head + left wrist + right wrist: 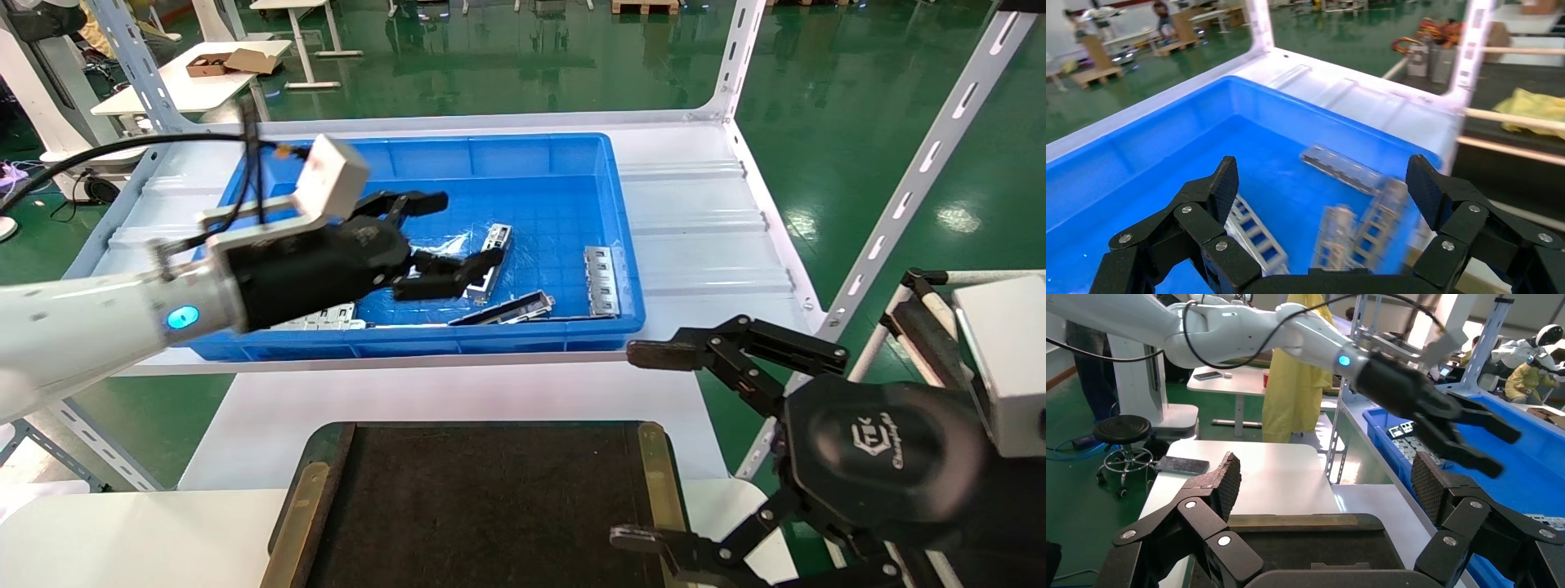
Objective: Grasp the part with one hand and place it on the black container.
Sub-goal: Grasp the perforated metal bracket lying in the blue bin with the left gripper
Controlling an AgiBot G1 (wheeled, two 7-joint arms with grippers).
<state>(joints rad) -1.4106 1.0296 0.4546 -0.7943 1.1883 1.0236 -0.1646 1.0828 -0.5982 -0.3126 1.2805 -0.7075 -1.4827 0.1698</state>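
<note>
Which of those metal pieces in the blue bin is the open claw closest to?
The narrow light-grey strip lying slanted mid-bin: the left end effector hovers open right over it. The wider slotted plate sits apart toward the bin's right wall, and the dark strip lies by the front wall.

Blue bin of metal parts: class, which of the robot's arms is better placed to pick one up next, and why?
Left. The left gripper hangs open over the blue bin, just above the parts. The right gripper waits open beside the black container, away from the bin.
</note>
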